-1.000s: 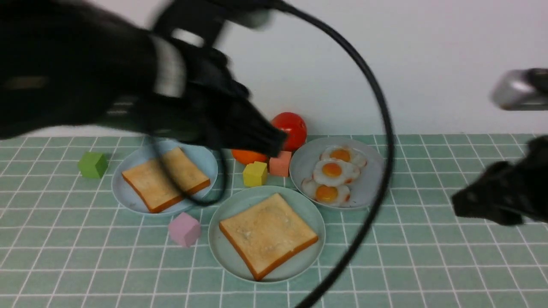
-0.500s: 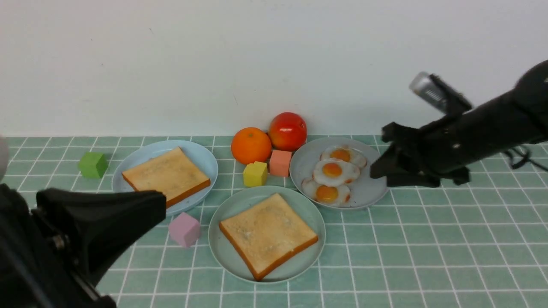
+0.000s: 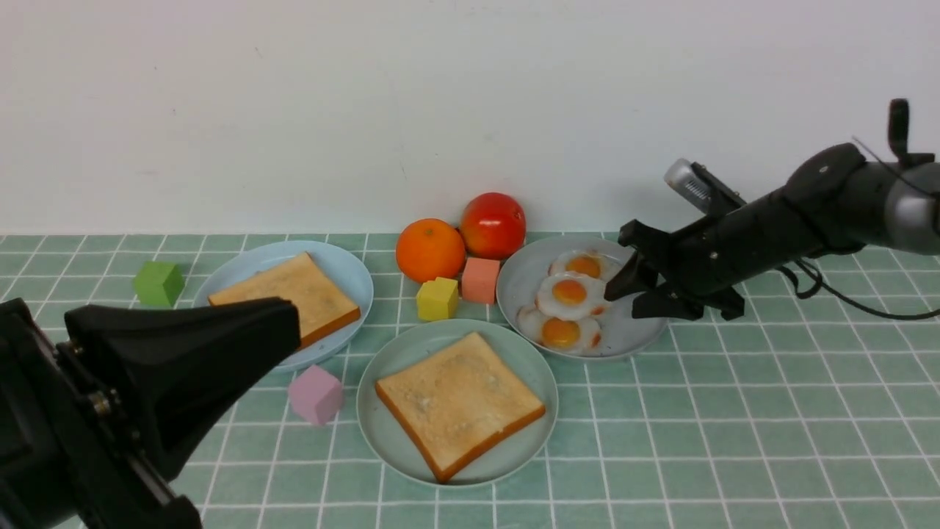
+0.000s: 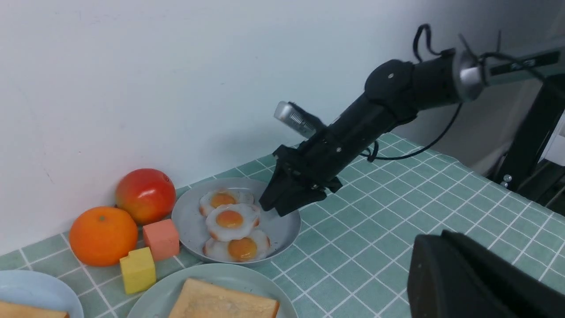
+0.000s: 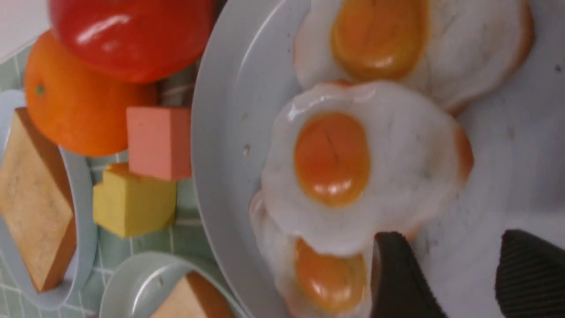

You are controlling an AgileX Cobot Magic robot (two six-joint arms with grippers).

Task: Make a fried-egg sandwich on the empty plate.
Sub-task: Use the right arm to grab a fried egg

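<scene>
The mint-green plate [image 3: 400,360] at front centre holds one toasted bread slice [image 3: 459,400]. The second bread slice [image 3: 308,290] lies on the light blue plate [image 3: 345,268] at the left. Three fried eggs [image 3: 574,294] lie overlapping on the grey plate [image 3: 525,283]. My right gripper [image 3: 624,300] is open and empty, low over the grey plate's right side, its fingertips [image 5: 393,265] beside the middle egg [image 5: 335,159] and the front egg [image 5: 326,276]. My left gripper [image 3: 290,327] is near the camera at the front left, shut and empty, partly covering the blue plate.
An orange [image 3: 431,250] and a red fruit [image 3: 493,224] stand at the wall behind the plates. A salmon cube [image 3: 481,280] and a yellow block [image 3: 438,298] sit between the plates. A pink cube [image 3: 316,394] lies left of the mint plate, a green cube [image 3: 159,283] at the far left.
My left arm has swung from over the blue plate down to the front left. My right gripper has moved left and down to the grey plate's eggs.
</scene>
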